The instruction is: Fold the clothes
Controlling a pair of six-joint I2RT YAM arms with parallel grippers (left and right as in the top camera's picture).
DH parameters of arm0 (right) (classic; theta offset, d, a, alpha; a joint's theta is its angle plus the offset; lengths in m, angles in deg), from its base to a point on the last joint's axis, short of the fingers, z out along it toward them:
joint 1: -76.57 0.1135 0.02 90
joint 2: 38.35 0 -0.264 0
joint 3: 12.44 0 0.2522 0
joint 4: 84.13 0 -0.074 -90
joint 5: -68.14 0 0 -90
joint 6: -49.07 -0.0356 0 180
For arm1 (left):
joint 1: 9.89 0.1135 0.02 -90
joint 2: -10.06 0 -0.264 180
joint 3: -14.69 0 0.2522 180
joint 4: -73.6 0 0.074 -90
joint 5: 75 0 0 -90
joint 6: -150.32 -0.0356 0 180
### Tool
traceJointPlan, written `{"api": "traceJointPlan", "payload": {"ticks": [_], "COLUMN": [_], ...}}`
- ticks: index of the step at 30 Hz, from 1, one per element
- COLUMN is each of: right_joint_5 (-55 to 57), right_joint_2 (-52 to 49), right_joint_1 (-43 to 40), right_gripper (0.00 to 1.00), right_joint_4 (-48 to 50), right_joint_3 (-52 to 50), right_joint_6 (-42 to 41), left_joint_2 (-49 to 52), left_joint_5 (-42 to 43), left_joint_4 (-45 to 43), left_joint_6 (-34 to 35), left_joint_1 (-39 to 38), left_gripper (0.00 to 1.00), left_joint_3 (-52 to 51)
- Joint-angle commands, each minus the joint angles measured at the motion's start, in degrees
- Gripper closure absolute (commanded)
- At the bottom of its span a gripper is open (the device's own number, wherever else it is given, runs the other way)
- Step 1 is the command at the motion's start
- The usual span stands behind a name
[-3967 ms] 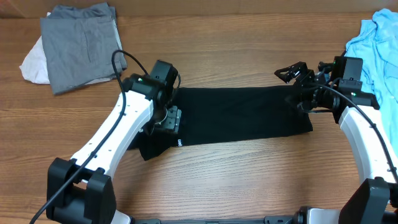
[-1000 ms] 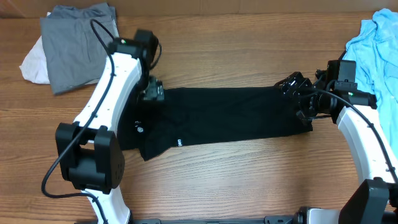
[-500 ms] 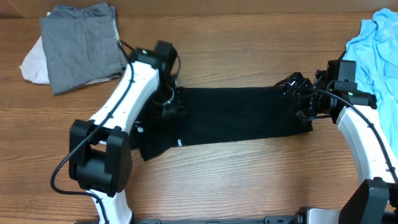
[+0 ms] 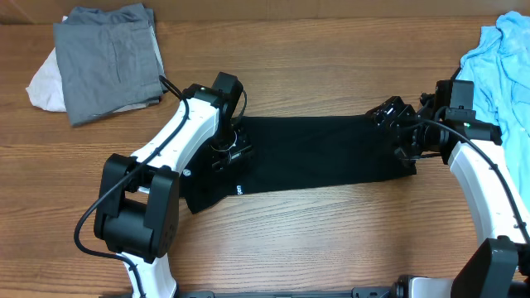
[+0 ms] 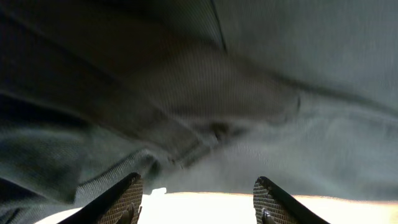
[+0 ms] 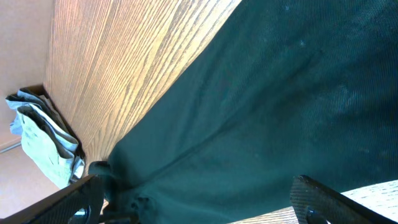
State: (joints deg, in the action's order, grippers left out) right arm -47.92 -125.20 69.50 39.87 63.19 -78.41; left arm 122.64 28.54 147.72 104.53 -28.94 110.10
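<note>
**Black shirt** (image 4: 319, 157): lies across the middle of the table (image 4: 290, 240) as a long flat band, bunched at its left end.
**Other clothes:** grey garment (image 4: 108, 58) folded at far left over a white one (image 4: 41, 87); light blue pile (image 4: 505, 66) at far right.
**Left gripper** (image 4: 225, 153): down on the band's left end, jaws partway apart. Cloth is ridged just ahead of the fingertips (image 5: 121, 202) — whether any is pinched cannot be told.
**Right gripper** (image 4: 396, 128): at the right end, jaws wide, holding nothing.
**Step, as judged:** taking hold for a crosswise fold.
**Next move calls for:** a sure grip on the end — then carrying it over the band.
</note>
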Motion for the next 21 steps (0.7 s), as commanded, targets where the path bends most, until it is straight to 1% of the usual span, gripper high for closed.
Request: {"api": "traceJointPlan", "payload": {"ticks": [1, 5, 8, 11, 18, 19, 21], "right_joint_5": [0.57, 0.57, 0.57, 0.57, 0.59, 0.59, 0.57], "right_joint_2": [-0.07, -0.07, -0.07, -0.07, -0.07, -0.07, -0.07], "right_joint_1": [0.26, 0.26, 0.26, 0.26, 0.26, 0.26, 0.26], "right_gripper": [0.0, 0.0, 0.0, 0.0, 0.0, 0.0, 0.0], "right_joint_4": [0.11, 0.09, 0.04, 0.07, 0.04, 0.04, 0.02], "right_joint_3": [1.2, 1.2, 1.2, 1.2, 1.2, 1.2, 1.2], "right_joint_6": [0.24, 0.26, 0.26, 0.26, 0.26, 0.24, 0.26], "left_joint_2": [0.22, 0.22, 0.24, 0.24, 0.24, 0.24, 0.24], "left_joint_5": [-3.5, -3.45, -3.48, -3.63, -4.79, -4.79, -4.9], "left_joint_4": [-1.33, -4.2, -5.97, -7.15, -10.58, -10.97, -11.69], "left_joint_6": [7.26, 10.58, 10.75, 10.69, 10.67, 10.67, 10.67], "left_joint_1": [0.28, 0.28, 0.28, 0.28, 0.28, 0.28, 0.28], "left_gripper": [0.39, 0.37, 0.37, 0.41, 0.62, 0.66, 0.8], "left_joint_3": [-1.4, -3.06, -3.78, -3.82, -3.82, -3.82, -3.82]}}
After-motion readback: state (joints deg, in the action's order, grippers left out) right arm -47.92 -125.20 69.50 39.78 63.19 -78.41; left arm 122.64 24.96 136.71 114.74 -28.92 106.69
